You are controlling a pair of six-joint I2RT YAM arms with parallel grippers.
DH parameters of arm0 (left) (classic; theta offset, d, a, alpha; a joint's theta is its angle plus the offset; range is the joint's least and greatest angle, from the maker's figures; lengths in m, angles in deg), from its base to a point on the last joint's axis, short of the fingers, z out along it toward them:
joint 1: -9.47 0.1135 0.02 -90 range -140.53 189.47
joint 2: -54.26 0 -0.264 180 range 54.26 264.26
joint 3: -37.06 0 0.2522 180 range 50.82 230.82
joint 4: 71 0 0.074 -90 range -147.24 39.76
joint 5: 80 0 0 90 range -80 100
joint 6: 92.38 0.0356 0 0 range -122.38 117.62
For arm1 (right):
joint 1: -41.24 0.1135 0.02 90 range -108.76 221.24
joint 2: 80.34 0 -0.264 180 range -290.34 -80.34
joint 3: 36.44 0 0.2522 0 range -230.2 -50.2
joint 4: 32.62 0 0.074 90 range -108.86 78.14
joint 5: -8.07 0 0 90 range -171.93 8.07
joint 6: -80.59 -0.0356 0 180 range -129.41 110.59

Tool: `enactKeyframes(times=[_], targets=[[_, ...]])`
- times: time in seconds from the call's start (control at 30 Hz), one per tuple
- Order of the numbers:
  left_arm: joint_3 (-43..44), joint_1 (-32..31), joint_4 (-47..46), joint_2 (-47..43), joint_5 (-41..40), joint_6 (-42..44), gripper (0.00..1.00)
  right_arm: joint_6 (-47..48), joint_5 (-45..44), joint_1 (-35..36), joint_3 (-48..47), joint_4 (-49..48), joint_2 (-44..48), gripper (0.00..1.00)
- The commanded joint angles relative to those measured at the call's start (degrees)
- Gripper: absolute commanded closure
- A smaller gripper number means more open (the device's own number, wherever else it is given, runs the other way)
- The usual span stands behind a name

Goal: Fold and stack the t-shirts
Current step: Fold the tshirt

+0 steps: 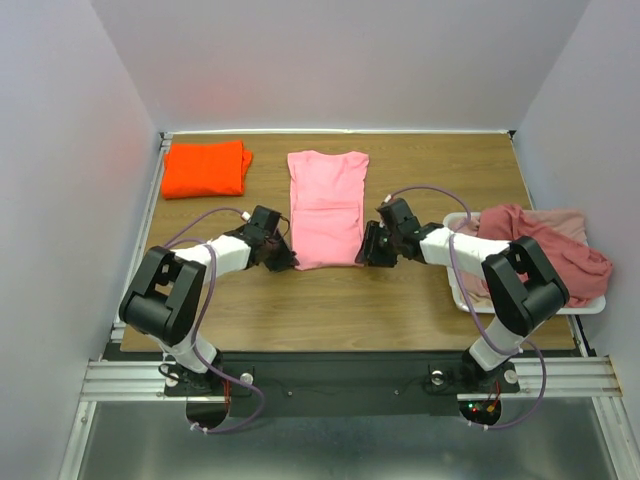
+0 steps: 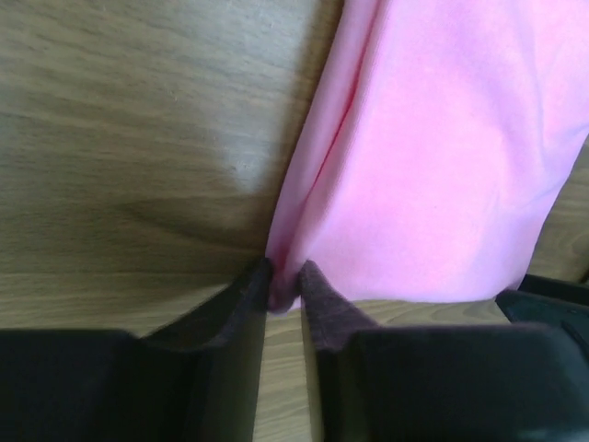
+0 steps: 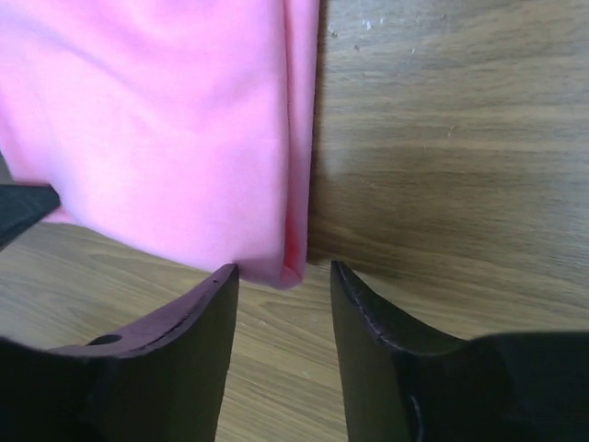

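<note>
Orange t-shirt [image 1: 205,169]: folded into a flat packet at the far left corner of the bench [image 1: 400,320]; its long axis runs left to right.
Left claw [image 2: 283,293]: low on the bench at the near left corner of the pink t-shirt [image 1: 328,208]. Its fingers are drawn almost together and pinch the folded edge of that corner between their tips.
Pink t-shirt: lies flat in the middle of the bench. Its long axis runs near to far, with the neck end pointing far and the hem near. The sides are folded in, so it reads as a narrow strip, a little wider at the far end.
Right claw [image 3: 282,269]: down at the near right corner of the pink t-shirt. Its fingers stand apart on either side of the corner, with a gap showing, and nothing is gripped.
Tray [image 1: 456,290]: white, at the right edge of the bench, partly under the right arm.
Heap of shirts [image 1: 550,245]: dusty rose and pale pink, crumpled in the tray and spilling over its far and right sides; no clear long axis.
</note>
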Motion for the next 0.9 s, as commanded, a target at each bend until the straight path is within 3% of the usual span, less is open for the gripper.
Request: enactKeyframes(times=[0.0, 0.1, 0.17, 0.27, 0.3, 0.37, 0.6, 0.73, 0.87], targets=[[-2.34, -0.96, -1.16, -0.21, 1.59, -0.67, 0.87, -2.06, 2.80, 0.37, 1.62, -4.36, 1.44, 0.51], [-3.48, -1.05, -1.51, -0.21, 1.94, -1.02, 1.00, -2.24, 2.89, 0.55, 3.11, -5.15, 1.71, 0.63], [-4.10, -1.40, -1.95, -0.47, 2.21, -1.11, 1.00, -2.15, 3.15, 0.55, 3.90, -5.33, 1.27, 0.71], [-5.41, -2.36, -1.86, -1.96, 1.86, -1.20, 1.00, -2.15, 3.86, 0.99, 6.36, -6.21, 2.75, 0.96], [-6.03, -2.71, -1.86, -2.58, 1.68, -1.20, 1.00, -2.07, 3.51, 1.08, 7.24, -6.21, 3.81, 1.00], [-8.13, -4.03, -1.69, -5.12, 1.77, -1.11, 1.00, -1.80, 2.54, 1.34, 9.52, -6.21, 6.88, 1.00], [-13.50, -13.17, 4.72, -21.27, -1.22, -4.54, 1.00, -3.20, 2.44, 4.23, 19.45, 0.90, 30.40, 1.00], [-15.00, -15.98, 7.45, -30.32, 0.62, -6.73, 1.00, -4.87, 3.07, 5.38, 21.31, 5.38, 41.30, 1.00], [-13.08, -16.25, 10.17, -36.33, -1.21, -7.35, 1.00, -4.62, -1.58, 5.47, 18.51, 9.07, 46.61, 1.00]])
